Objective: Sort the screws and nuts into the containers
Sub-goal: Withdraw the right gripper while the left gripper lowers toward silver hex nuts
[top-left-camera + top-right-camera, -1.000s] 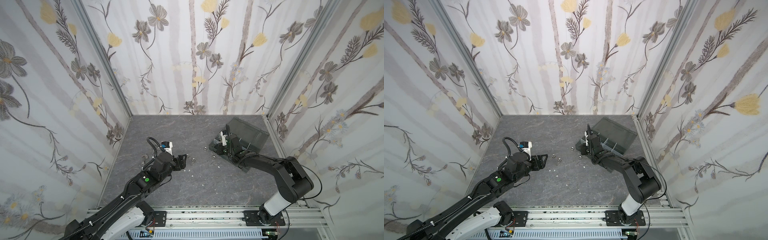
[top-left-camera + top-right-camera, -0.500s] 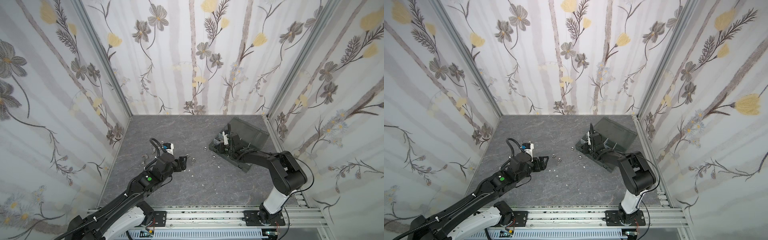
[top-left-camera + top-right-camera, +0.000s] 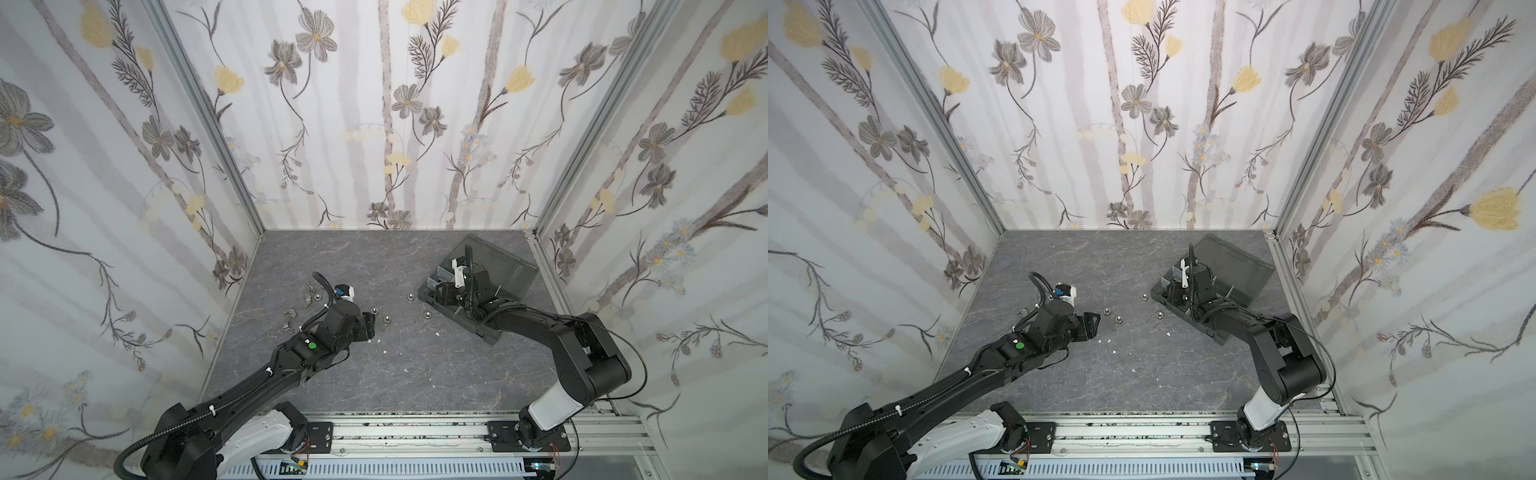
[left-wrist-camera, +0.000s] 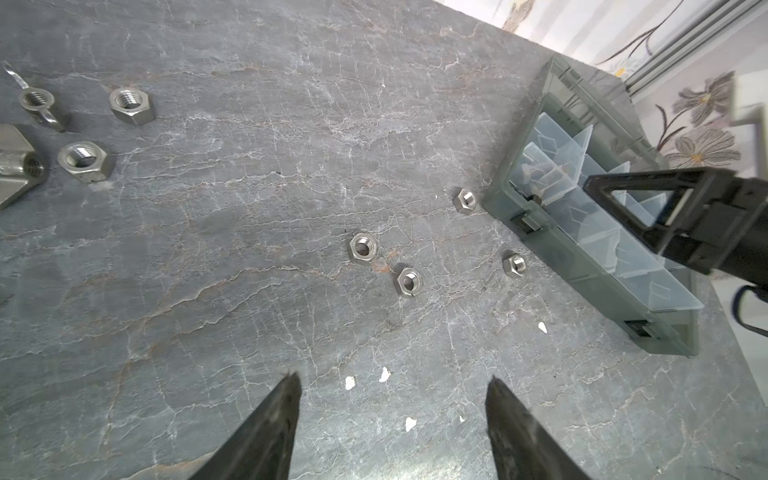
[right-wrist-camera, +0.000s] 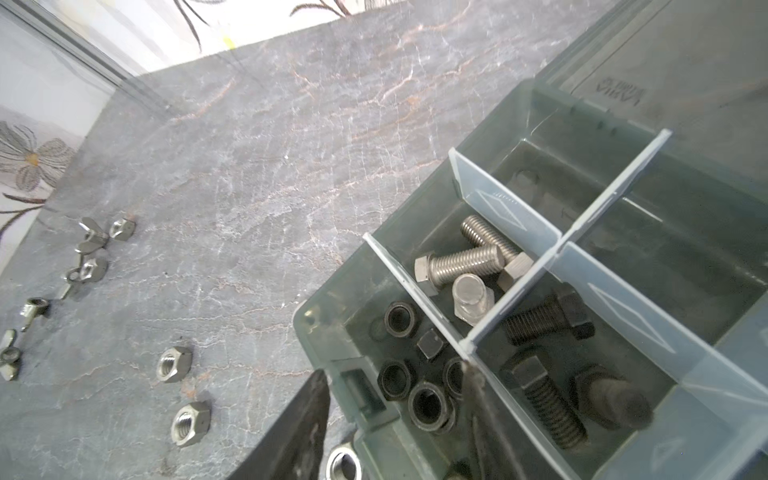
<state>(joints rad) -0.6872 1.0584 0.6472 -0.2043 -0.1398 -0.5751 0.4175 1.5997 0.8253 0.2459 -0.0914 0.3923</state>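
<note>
Here: hexagonal threaded silver nuts on veined grey tabletop.

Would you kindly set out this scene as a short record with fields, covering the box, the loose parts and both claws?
organizer box: on the table, lid open
black nuts: in the box's corner compartment
silver screws: in the neighbouring compartment
black screws: in a third compartment, across a divider
silver nuts: several loose on the table
wing nuts: loose, far from the box
left claw: open, empty, above the table
right claw: open, empty, at the black nuts' compartment
</note>
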